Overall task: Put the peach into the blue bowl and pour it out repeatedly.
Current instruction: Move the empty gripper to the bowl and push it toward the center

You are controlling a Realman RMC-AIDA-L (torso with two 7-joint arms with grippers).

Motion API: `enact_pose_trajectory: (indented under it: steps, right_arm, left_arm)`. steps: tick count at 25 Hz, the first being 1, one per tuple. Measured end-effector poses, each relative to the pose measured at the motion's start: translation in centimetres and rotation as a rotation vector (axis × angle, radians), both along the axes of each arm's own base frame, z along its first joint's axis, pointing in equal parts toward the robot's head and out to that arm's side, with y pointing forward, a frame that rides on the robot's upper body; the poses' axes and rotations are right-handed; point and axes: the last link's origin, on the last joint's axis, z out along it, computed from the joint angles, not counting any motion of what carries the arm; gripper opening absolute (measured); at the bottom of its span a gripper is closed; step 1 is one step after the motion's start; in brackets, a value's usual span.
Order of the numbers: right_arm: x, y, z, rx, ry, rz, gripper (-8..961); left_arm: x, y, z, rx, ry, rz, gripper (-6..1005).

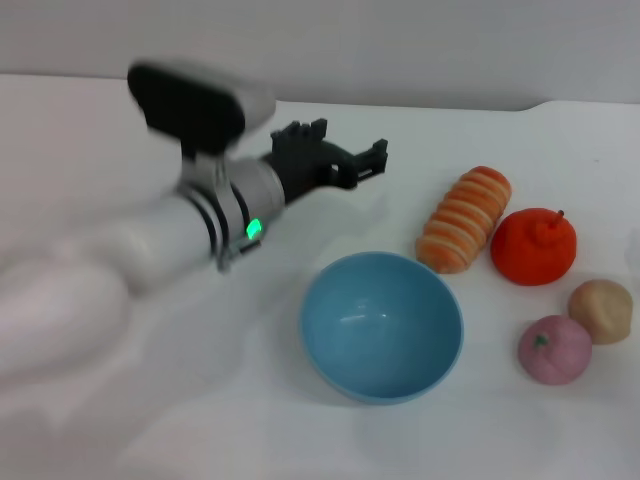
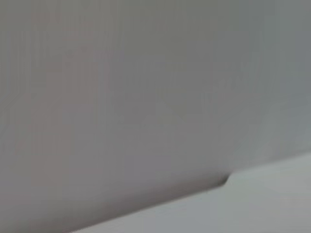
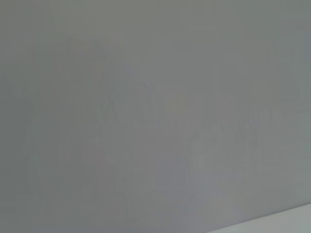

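Note:
In the head view the light-blue bowl sits upright and empty on the white table, near the middle front. The pale-pink peach lies on the table to the right of the bowl, apart from it. My left gripper hovers behind and to the left of the bowl, pointing right, open and empty. The left wrist view shows only a grey wall and a strip of table. My right gripper is out of view, and its wrist view shows only blank grey and a small corner of white table.
A beige-tan round lump lies just behind the peach. A bright orange fruit and a striped orange-and-cream loaf lie behind the bowl on the right. My left arm fills the left side of the table.

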Motion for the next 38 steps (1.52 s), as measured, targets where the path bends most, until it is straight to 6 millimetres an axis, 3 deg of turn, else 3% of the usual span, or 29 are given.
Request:
enact_pose_trajectory:
  steps: [6,10,12,17,32,38]
  right_arm:
    - [0.1,-0.1,0.1,-0.016,0.032,0.009,642]
    - [0.0,-0.2,-0.1,-0.04,0.029,0.022,643]
    - [0.0,-0.2,-0.2,-0.043,0.026,0.024,643]
    - [0.0,-0.1,-0.1,-0.043,0.025,0.025,634]
    - [-0.1,0.0,0.0,-0.04,0.023,0.03,608]
    - [-0.1,0.0,0.0,-0.04,0.021,0.03,597]
  left_arm:
    - [1.9,1.9,4.4,-0.191,0.133,0.005,791]
    - [2.7,1.7,5.5,-0.351,0.184,-0.013,786]
    - [3.1,1.2,5.2,-0.444,0.217,-0.014,783]
    - [2.9,0.6,4.5,-0.492,0.251,-0.013,777]
    - [-0.7,-0.3,-0.2,-0.577,0.364,0.048,758]
    - [-0.4,-1.1,-1.4,-0.607,0.41,0.003,750]
